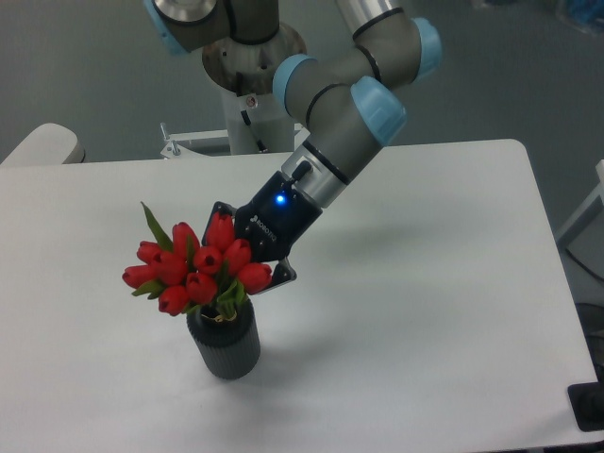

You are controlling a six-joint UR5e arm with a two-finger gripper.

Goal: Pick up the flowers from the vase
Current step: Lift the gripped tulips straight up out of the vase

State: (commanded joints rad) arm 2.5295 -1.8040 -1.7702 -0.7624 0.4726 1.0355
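Above the vase (224,346) — flowers (193,269) clamped by the gripper (247,274).

White rectangular bench (453,311) with rounded corners. Pale rounded chair back (40,144) at far left edge. Grey floor (85,66) behind. Dark object (588,406) at lower right, unclear.

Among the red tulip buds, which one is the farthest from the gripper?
The bud at the far left edge of the flowers, at. It sticks out sideways, opposite the gripper; the other buds sit nearer to it.

arm: angled down-left | gripper (247,255): fingers hidden, state unclear
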